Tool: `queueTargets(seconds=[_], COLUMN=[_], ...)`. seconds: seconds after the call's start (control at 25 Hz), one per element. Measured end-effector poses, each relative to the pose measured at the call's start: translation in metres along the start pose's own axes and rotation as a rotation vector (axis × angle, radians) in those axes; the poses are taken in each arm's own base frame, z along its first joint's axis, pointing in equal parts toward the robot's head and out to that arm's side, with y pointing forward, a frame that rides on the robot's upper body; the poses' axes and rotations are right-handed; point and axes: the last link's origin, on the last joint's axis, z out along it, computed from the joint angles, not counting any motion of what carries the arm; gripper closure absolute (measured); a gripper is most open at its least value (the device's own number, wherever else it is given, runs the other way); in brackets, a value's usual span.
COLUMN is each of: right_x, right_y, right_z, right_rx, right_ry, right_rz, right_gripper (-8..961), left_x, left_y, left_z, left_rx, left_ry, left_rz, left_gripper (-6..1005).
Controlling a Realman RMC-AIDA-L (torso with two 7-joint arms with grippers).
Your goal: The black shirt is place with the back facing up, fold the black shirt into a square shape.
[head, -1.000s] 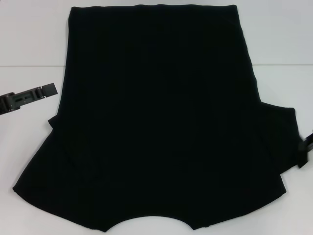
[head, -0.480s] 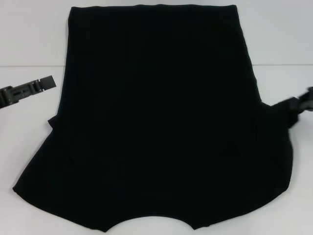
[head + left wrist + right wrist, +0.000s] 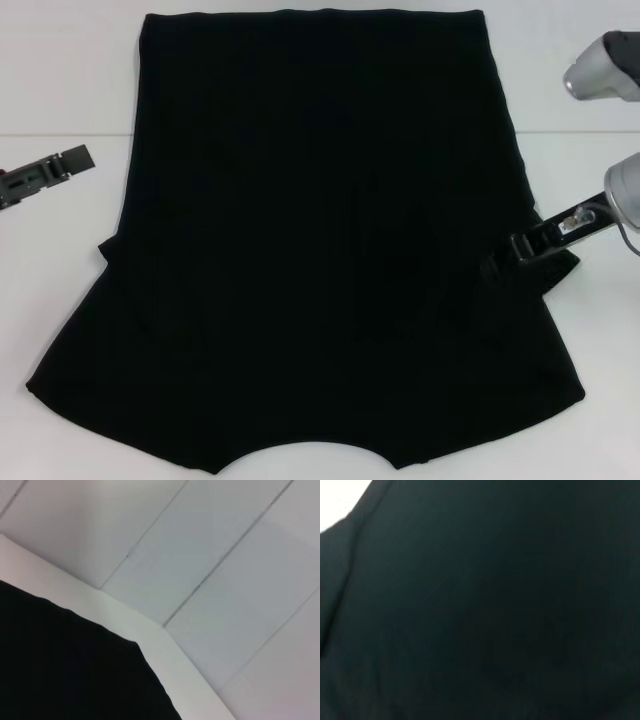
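The black shirt (image 3: pixel 300 250) lies spread flat on the white table (image 3: pixel 60 80), hem at the far side and collar cut-out at the near edge. My right gripper (image 3: pixel 497 264) reaches in over the shirt's right side, shut on the right sleeve, which is drawn inward onto the body. That side still has a pointed flap of sleeve jutting out. Black cloth (image 3: pixel 480 600) fills the right wrist view. My left gripper (image 3: pixel 80 157) hovers off the shirt's left edge, over bare table. The left sleeve shows only as a small bump. A shirt corner (image 3: pixel 60 665) appears in the left wrist view.
Silvery links of the right arm (image 3: pixel 605 70) hang over the table's right part. The table's far edge (image 3: pixel 125 620) and the tiled floor beyond it show in the left wrist view. Bare white table surrounds the shirt on both sides.
My right gripper swept up and inward from the right edge, dragging the right sleeve over the shirt body. My left gripper drew back a little to the left.
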Motion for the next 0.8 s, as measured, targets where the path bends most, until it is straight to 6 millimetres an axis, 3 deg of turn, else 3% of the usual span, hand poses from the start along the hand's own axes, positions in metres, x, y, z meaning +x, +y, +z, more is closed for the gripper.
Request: queueTargets(seconds=[0.16, 0.32, 0.52, 0.6, 0.8], right_x=[-0.003, -0.012, -0.015, -0.016, -0.019], right_y=[0.001, -0.008, -0.024, -0.027, -0.028], right_z=[0.001, -0.012, -0.034, -0.039, -0.044], right_rx=[0.027, 0.011, -0.030, -0.031, -0.027], right_ry=[0.012, -0.101, -0.208, -0.219, -0.235], right_rz=[-0.054, 0.029, 0.168, 0.194, 0.208], right_gripper=[755, 675, 459, 448, 426], left_x=[0.000, 0.000, -0.014, -0.022, -0.032], left_y=[-0.002, -0.002, -0.001, 0.001, 0.000], left_z=[-0.005, -0.008, -0.017, -0.028, -0.048], left_rx=[0.008, 0.006, 0.060, 0.106, 0.225], left_ry=[0.034, 0.039, -0.221, -0.355, -0.471], left_rz=[-0.014, -0.020, -0.093, -0.154, -0.273], left_gripper=[122, 123, 124, 124, 125])
